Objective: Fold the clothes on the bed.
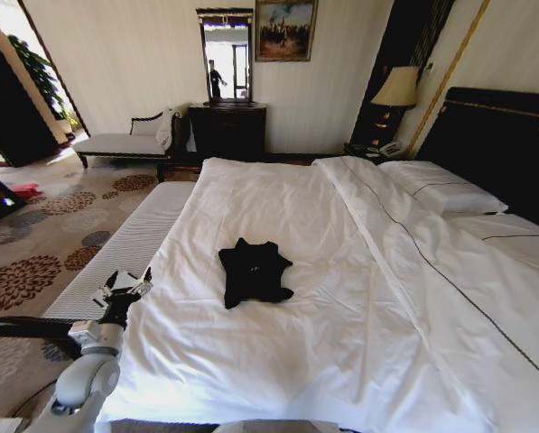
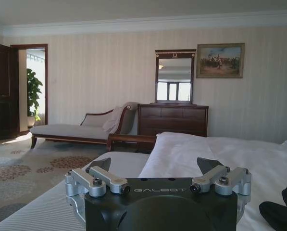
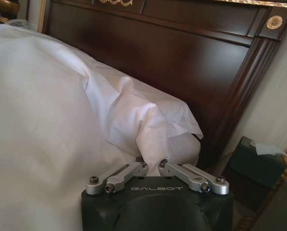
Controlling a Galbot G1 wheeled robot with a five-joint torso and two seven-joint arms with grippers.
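Black T-shirt [image 1: 254,271] crumpled mid-bed [image 1: 341,271]; left pincer [image 1: 127,285] wide, right pincer [image 3: 152,168] narrow.

Striped walls, floral carpet [image 1: 34,271], chaise [image 1: 125,142] w/ dresser [image 1: 227,131].

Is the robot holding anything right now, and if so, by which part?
The left tool is open and empty beside the bed. The right tool has pinched a fold of the white bedding near the headboard. The black T-shirt lies untouched.
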